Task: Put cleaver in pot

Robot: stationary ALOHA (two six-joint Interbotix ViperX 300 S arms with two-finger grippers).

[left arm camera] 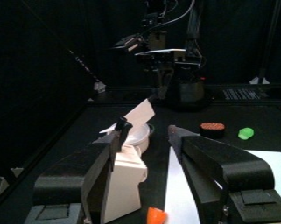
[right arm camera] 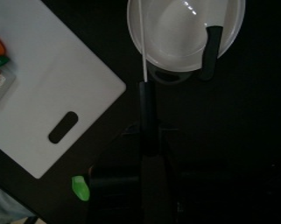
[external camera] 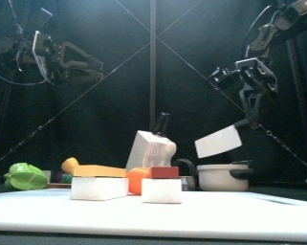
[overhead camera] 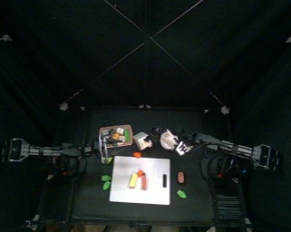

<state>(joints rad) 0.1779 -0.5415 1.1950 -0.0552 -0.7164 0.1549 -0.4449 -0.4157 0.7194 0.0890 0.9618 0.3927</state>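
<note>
Scanning all four views now, and there's no readable text, label, brand, number or sign on anything.

Cutting board (overhead camera: 145,180) sits at bench (overhead camera: 81,195) front centre, food pieces (overhead camera: 140,179) on it; tray (overhead camera: 115,136) behind board to the left; knife block (external camera: 150,151) just right of tray; pot (external camera: 224,176) right of block, behind board; cleaver (external camera: 220,143) held above pot by right pincer (external camera: 254,107); left pincer (left arm camera: 154,179) well left, raised.
</note>
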